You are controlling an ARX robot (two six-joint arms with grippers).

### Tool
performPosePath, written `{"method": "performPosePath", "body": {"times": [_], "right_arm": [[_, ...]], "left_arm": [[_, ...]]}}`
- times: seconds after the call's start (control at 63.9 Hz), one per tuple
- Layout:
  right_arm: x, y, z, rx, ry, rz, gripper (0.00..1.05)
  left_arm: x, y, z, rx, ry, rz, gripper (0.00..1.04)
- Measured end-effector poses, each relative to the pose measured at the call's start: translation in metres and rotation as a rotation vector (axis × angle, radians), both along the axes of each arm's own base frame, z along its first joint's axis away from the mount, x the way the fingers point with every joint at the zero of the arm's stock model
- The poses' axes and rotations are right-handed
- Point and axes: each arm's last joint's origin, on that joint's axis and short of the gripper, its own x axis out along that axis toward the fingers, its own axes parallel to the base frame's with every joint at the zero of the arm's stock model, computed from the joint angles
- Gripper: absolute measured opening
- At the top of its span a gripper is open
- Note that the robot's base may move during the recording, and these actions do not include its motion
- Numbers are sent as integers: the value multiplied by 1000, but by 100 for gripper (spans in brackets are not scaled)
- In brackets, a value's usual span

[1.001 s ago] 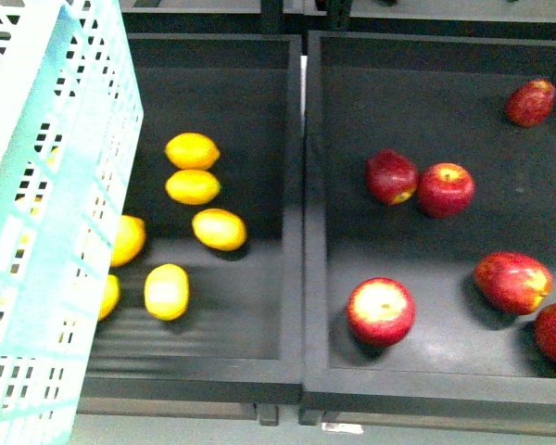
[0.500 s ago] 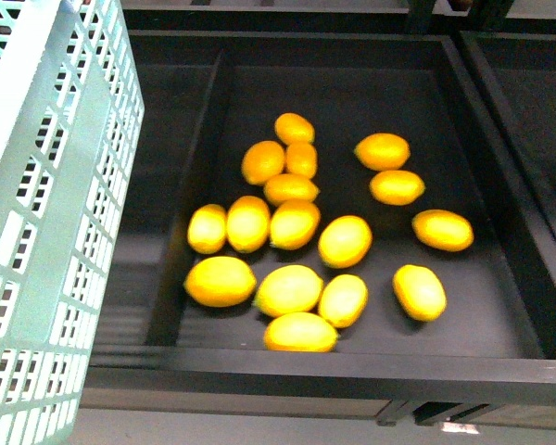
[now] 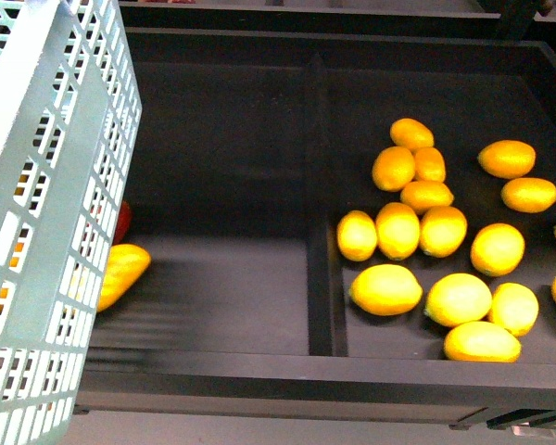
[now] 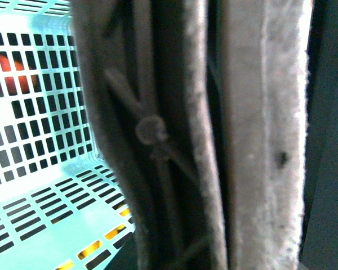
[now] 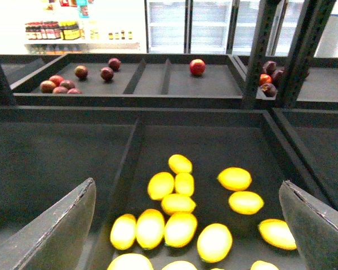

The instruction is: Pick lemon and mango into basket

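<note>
The aqua slotted basket (image 3: 46,232) hangs tilted at the left of the front view. In the left wrist view its floor and wall (image 4: 34,112) fill the side. My left gripper (image 4: 174,169) is shut on the basket's dark handle bars, which carry a zip tie (image 4: 151,130), between the grey pads (image 4: 265,140). Several lemons (image 3: 385,288) lie in the right compartment of a black tray. My right gripper (image 5: 186,236) hangs open above those lemons (image 5: 180,228), touching none. A yellow mango is partly in view. A red scrap (image 3: 122,221) peeks from behind the basket, too hidden to name.
A black divider (image 3: 317,213) splits the tray, and its front rim (image 3: 306,380) runs across below. A long orange-yellow mango (image 3: 120,269) lies half behind the basket. Farther shelf bins hold dark red fruits (image 5: 59,84) and a red round one (image 5: 197,66), beside an upright post (image 5: 259,50).
The front view has swept left along the shelf. Red fruits have left the picture and the lemons now show at the right instead of the left. The basket stays at the left.
</note>
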Motion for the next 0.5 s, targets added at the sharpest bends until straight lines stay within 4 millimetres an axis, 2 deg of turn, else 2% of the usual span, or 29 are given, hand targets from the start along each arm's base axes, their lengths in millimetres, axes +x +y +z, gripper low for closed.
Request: {"method": "performPosePath", "body": {"times": [0.125,0.266,0.36,0.5], "right_arm": [[0,0,0,0,0,-2,96],[0,0,0,0,0,-6,96],[0,0,0,0,0,-6,96],[0,0,0,0,0,-7,96]], "left_arm": [[-1,1,1,32,1,2,15],[9,-6,-2,212,80,-182,15],[24,-11,-1,315,87,-244,15],[65,-35,14,426,69,-353,15]]}}
